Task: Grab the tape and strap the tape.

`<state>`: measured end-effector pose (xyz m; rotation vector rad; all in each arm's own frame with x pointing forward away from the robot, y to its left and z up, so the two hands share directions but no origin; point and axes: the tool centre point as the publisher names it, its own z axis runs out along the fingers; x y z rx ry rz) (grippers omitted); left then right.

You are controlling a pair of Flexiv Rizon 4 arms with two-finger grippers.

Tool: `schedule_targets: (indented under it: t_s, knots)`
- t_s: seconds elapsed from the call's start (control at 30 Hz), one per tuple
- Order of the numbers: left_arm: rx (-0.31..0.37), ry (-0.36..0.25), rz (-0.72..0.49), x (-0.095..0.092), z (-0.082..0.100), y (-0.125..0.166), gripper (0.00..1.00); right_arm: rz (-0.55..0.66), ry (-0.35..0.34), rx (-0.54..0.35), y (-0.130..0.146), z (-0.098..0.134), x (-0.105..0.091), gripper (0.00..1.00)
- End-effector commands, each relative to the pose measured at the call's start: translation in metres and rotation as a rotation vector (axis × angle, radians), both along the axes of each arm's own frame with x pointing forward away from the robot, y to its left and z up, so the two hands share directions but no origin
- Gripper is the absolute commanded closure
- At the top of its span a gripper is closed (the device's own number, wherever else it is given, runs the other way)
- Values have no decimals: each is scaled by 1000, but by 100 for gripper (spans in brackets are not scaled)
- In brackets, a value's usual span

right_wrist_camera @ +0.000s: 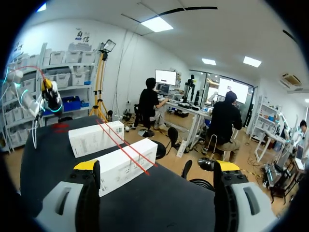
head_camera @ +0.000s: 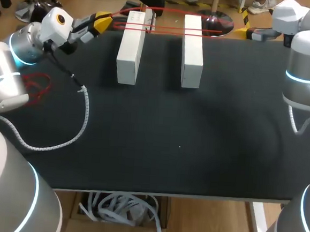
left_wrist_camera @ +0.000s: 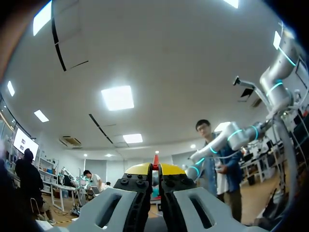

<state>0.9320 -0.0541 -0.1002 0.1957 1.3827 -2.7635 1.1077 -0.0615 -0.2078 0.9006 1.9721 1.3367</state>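
Pinching one end of the red tape (head_camera: pixel 167 29) between clenched yellow tips, the left tool (head_camera: pixel 104 22) is holding it at the far left edge of the black surface (head_camera: pixel 158 138), with the strands crossing the far ends of two white blocks (head_camera: pixel 130 52). The right tool (right_wrist_camera: pixel 157 166) is hanging released, fingers wide, near the far right corner. The tape is looking thin, light and limp, probably needing a firm pinch across its flat, close to the blocks.

light: bright, even | source: ceiling panels (left_wrist_camera: pixel 117 97), blown white | shadows: faint, soft on black table (head_camera: pixel 206 152)
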Motion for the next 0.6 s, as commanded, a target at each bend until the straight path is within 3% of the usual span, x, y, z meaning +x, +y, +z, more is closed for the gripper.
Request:
schedule_targets:
  t_s: [0.03,0.27,0.43,0.6]
  knots:
    - [-3,-2,0,0,-1,0,100,-62,-5,36,-16,6,-29,0]
    - [-3,-2,0,0,-1,0,100,-251,46,160,-19,4,-62,0]
    - [-3,-2,0,0,-1,0,100,-334,37,250,-9,8,-92,0]
    - [-3,-2,0,0,-1,0,100,-435,28,285,3,6,-119,0]
